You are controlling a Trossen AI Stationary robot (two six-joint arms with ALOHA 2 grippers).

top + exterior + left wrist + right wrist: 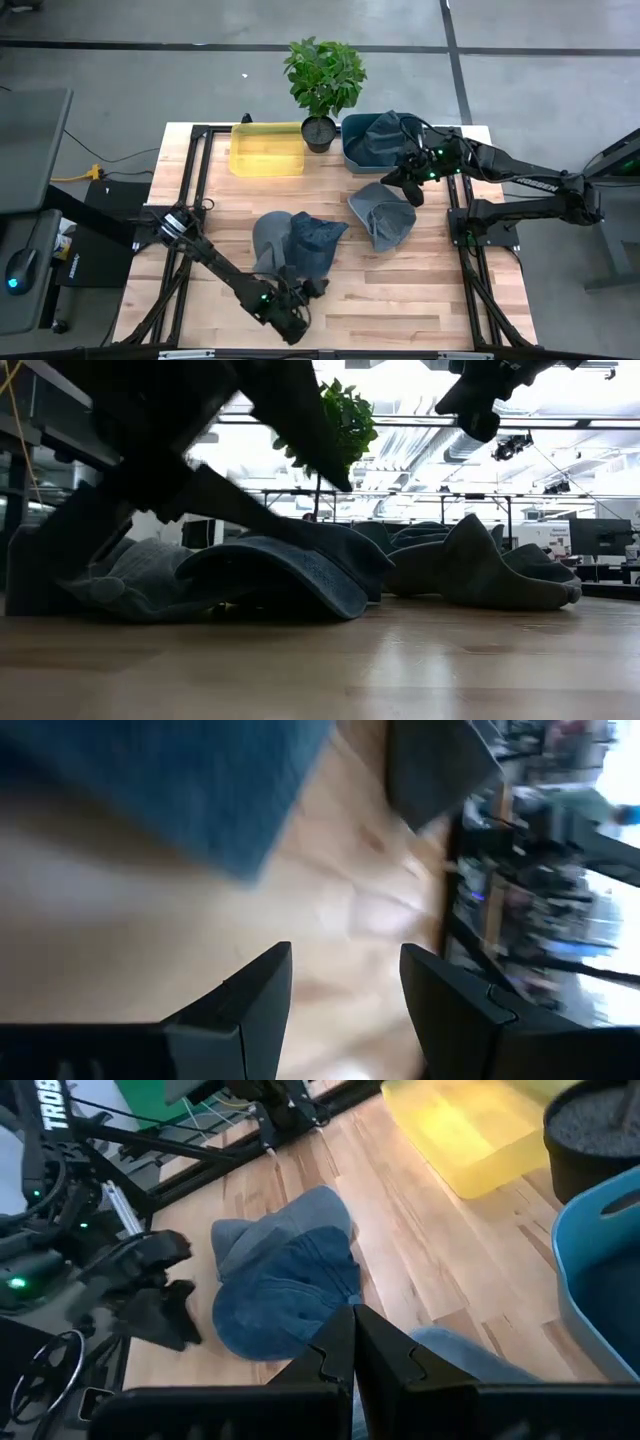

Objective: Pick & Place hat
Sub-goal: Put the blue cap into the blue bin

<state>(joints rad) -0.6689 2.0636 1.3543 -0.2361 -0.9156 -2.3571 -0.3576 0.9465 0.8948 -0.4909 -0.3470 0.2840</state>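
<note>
A blue hat (318, 240) lies partly over a grey hat (270, 240) on the middle of the table; both also show in the low view, the blue hat (290, 575) in front. My left gripper (312, 290) stands open just beside the blue hat's near edge (200, 790), with nothing between its fingers (262, 990). A third hat (385, 215) lies to the right. My right gripper (410, 182) hovers shut above the table between that hat and the blue bin (352, 150); its fingers (352, 1342) hold nothing.
The blue bin at the far right holds more hats. A yellow bin (268, 150) and a potted plant (322, 85) stand along the far edge. Bare wood lies along the near edge and to the right of my left gripper.
</note>
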